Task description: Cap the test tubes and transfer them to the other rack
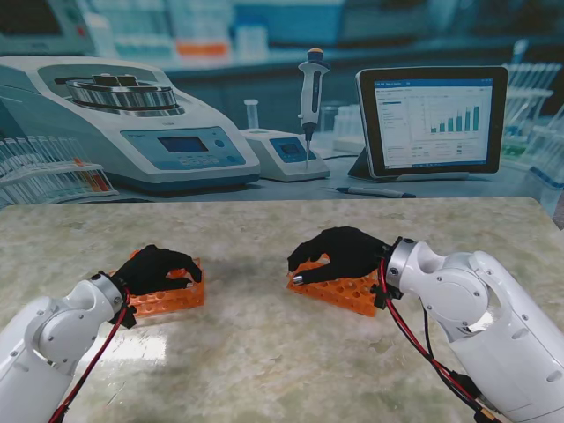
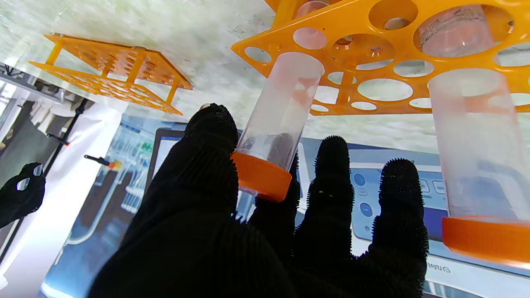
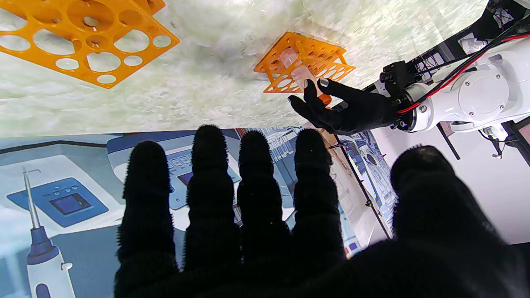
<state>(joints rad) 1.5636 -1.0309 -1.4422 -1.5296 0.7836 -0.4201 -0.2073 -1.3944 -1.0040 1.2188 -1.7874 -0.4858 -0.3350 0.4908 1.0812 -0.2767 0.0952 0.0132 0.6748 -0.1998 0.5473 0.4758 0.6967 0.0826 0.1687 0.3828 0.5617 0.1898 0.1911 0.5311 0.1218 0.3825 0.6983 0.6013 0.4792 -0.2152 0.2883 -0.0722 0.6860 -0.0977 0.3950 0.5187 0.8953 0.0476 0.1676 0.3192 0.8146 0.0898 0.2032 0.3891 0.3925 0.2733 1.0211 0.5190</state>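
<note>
Stand view: two orange racks sit on the marbled desk (image 1: pixel 264 352), the left rack (image 1: pixel 172 300) under the left hand (image 1: pixel 157 269) and the right rack (image 1: pixel 339 289) under the right hand (image 1: pixel 339 253), the racks well apart with bare desk between them. Left wrist view: a capped tube (image 2: pixel 281 120) stands in a hole at the near corner of the left rack, its long axis upright to the desk and slightly tilted, its orange cap (image 2: pixel 261 176) at the free end. The thumb lies against one side of the cap and a finger is behind it, but the fingers (image 2: pixel 211 140) are open around this tube at the cap; the remaining fingers stand spread beside it. A second capped tube (image 2: pixel 476 145) stands in a neighbouring hole, untouched. Right wrist view: the right hand's fingers (image 3: pixel 256 186) are spread and hold nothing, hovering over the right rack (image 3: pixel 83 41), whose visible holes carry no tubes. The tube lies between the left hand's open fingers, so the left hand is nearer; the coming move probably requires a lift straight along the tube's axis to clear the hole, then travel rightward toward the empty rack.
</note>
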